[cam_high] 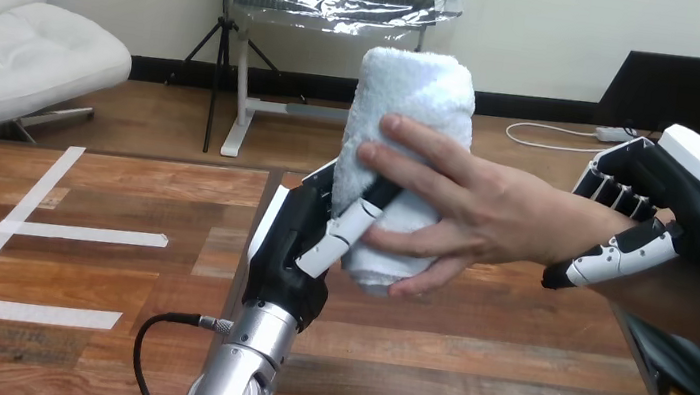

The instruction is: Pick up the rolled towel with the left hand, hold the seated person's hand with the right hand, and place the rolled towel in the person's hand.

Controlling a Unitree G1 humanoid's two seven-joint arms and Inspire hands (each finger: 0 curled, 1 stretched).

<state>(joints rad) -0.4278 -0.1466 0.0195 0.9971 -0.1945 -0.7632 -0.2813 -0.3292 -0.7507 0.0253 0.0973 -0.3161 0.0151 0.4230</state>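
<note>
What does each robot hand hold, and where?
Left hand: rolled towel, lower half, with the person's hand also on it. Right hand: the person's wrist.

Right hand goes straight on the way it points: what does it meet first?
The person's hand: the right hand points toward the view's left, with fingers curled round the wrist, so it would likely ride along onto it. Beyond that, the rolled towel in the left hand, though depth is unclear.

Above the tabletop (pixel 115 274), the left hand (pixel 291 251) grips an upright towel (pixel 414 95). The person's hand (pixel 486 209) wraps it too, while the right hand (pixel 693 199) curls round the person's wrist.
</note>
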